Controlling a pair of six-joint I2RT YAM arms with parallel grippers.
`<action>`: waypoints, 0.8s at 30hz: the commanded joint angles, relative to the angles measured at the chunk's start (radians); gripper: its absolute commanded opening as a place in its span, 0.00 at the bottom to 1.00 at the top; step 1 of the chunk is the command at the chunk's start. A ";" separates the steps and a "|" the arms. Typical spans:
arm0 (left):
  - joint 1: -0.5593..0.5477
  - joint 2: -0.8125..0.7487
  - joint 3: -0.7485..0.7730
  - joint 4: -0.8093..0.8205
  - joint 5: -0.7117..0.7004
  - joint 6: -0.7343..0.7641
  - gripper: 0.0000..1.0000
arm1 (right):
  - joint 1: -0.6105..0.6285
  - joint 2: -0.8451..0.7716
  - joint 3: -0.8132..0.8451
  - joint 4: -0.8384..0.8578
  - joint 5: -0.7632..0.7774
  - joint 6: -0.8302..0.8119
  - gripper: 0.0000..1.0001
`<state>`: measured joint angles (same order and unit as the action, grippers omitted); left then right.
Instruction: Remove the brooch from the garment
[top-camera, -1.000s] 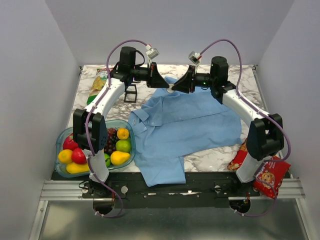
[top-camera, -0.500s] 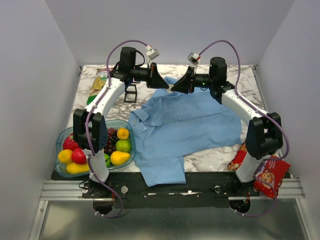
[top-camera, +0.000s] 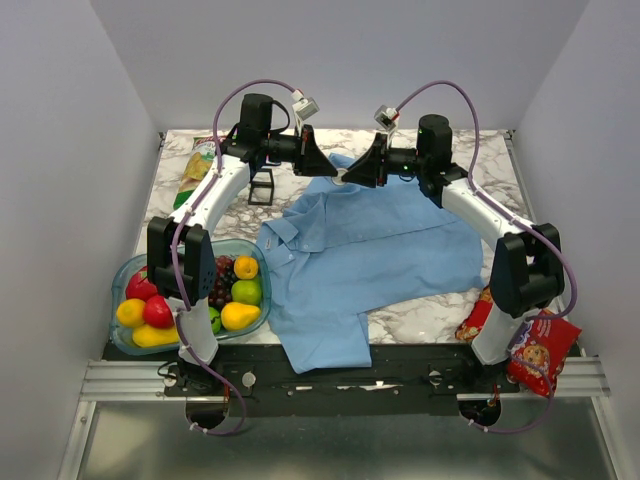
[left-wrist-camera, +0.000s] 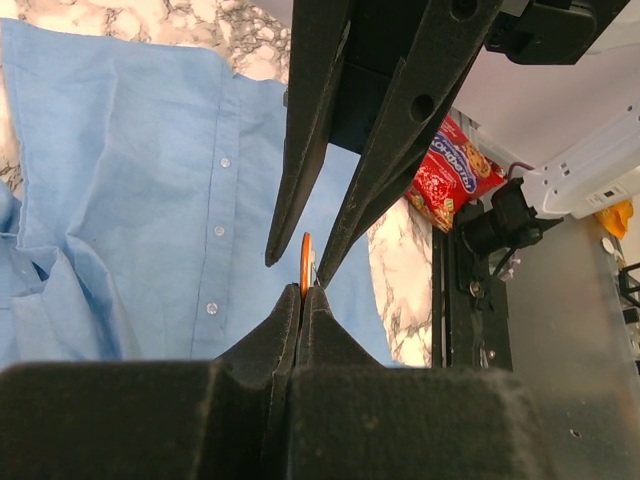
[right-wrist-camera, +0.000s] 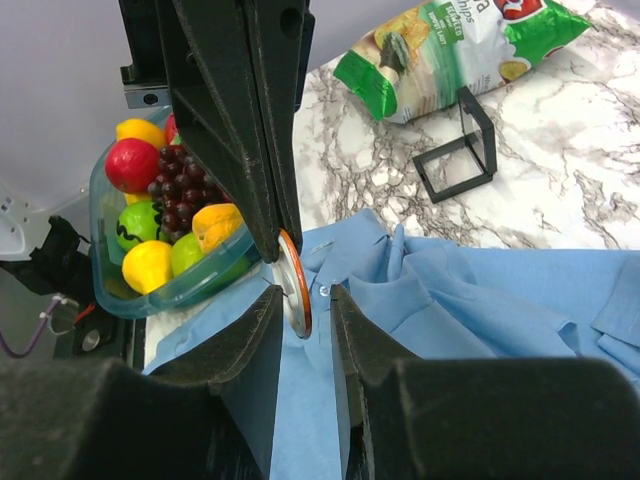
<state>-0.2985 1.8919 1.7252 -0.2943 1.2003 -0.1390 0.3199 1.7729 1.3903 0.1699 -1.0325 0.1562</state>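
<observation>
The garment (top-camera: 380, 250) is a light blue collared shirt spread over the marble table, also seen in the left wrist view (left-wrist-camera: 130, 180) and the right wrist view (right-wrist-camera: 480, 300). The brooch (right-wrist-camera: 295, 285) is a round disc with an orange rim, held above the shirt's far edge. Edge-on, the brooch (left-wrist-camera: 305, 262) sits pinched at the tips of my left gripper (left-wrist-camera: 302, 290), which is shut on it. My right gripper (right-wrist-camera: 305, 300) faces the left one and stands open, its fingers on either side of the disc with a gap on one side. Both grippers, left (top-camera: 325, 170) and right (top-camera: 352, 178), meet at the table's back middle.
A clear bowl (top-camera: 122, 278) of fruit stands at the near left. A green chip bag (top-camera: 198, 165) and a small black frame (top-camera: 261, 187) lie at the back left. A red snack packet (top-camera: 535, 350) hangs off the near right edge.
The right arm's wrist has edged slightly to the left. Both grippers and the brooch stay where they were.
</observation>
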 joint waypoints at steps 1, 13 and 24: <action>-0.016 0.006 0.037 -0.025 0.041 0.006 0.00 | 0.004 0.028 0.039 -0.015 0.097 -0.015 0.33; -0.022 0.007 0.054 -0.054 0.038 0.030 0.00 | 0.007 0.043 0.075 -0.030 0.265 0.014 0.30; -0.030 0.001 0.053 -0.072 0.033 0.045 0.00 | 0.011 0.060 0.113 -0.021 0.457 0.144 0.27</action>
<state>-0.2939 1.9003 1.7535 -0.2966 1.1099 -0.0784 0.3424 1.8008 1.4578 0.1081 -0.8242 0.2405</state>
